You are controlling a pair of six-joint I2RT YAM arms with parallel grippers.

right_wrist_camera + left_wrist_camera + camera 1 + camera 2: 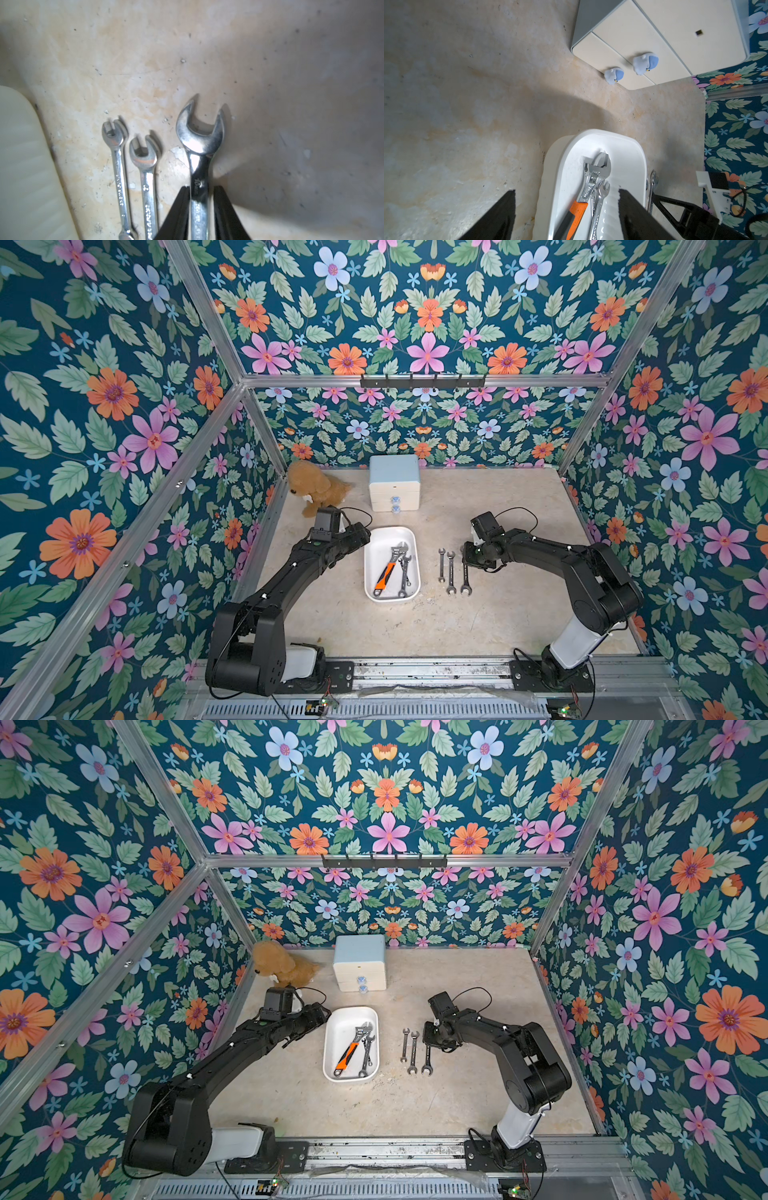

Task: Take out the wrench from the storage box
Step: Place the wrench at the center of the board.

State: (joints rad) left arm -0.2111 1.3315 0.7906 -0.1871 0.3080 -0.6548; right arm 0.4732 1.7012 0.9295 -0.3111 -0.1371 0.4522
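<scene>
The right pincer (201,188) stands slightly apart around a big wrench (200,133) laid on the counter (291,83) right of the mid-frame box (386,545); next, I think, the right, not the wide-apart left pincer (566,192), grabs the orange wrench (385,574) inside.

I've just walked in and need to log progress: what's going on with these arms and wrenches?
The right gripper is low over a large silver open-end wrench lying on the beige table, fingers either side of its shaft; whether it grips is unclear. Two smaller silver wrenches lie beside it. The open left gripper hovers at the edge of the shallow white plastic storage box, which holds an orange-handled adjustable wrench and two slim silver wrenches.
</scene>
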